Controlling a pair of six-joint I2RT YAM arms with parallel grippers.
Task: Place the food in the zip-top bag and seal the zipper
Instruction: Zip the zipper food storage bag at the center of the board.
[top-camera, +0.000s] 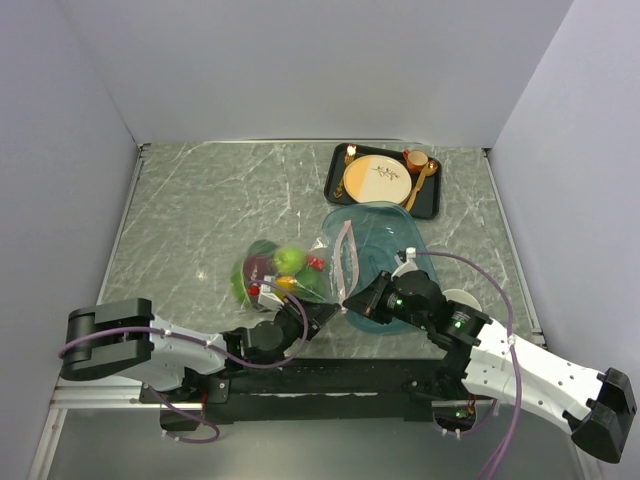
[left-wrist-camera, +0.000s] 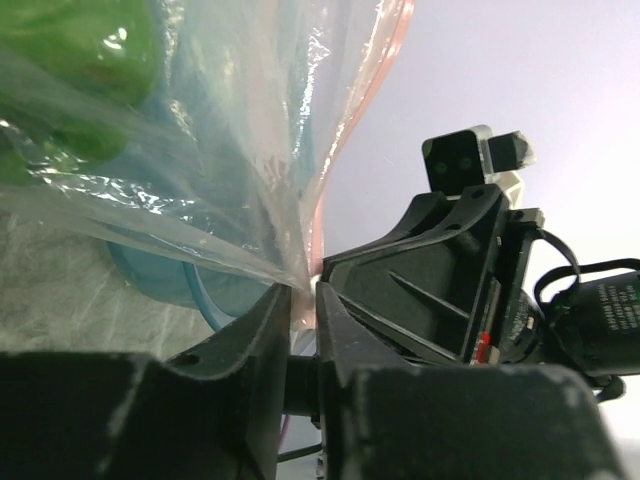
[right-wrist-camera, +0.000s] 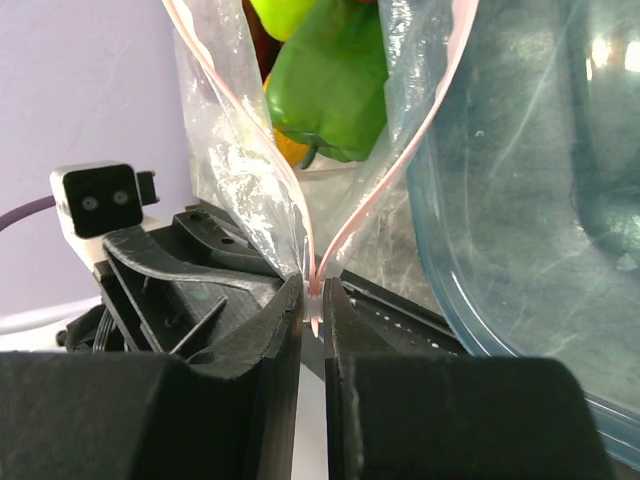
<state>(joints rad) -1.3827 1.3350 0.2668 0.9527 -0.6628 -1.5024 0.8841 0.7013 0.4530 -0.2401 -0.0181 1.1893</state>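
The clear zip-top bag lies mid-table with the food inside: green peppers, a purple piece, a red piece and an orange piece. Its pink zipper gapes open in a V. My left gripper is shut on the bag's near corner, right beside my right gripper. My right gripper is shut on the zipper's near end, where the two pink strips meet. A green pepper shows through the mouth.
A translucent teal oval tray lies just right of the bag, partly under its mouth, and fills the right of the right wrist view. A black tray with the tan plate and gold cutlery stands at the back right.
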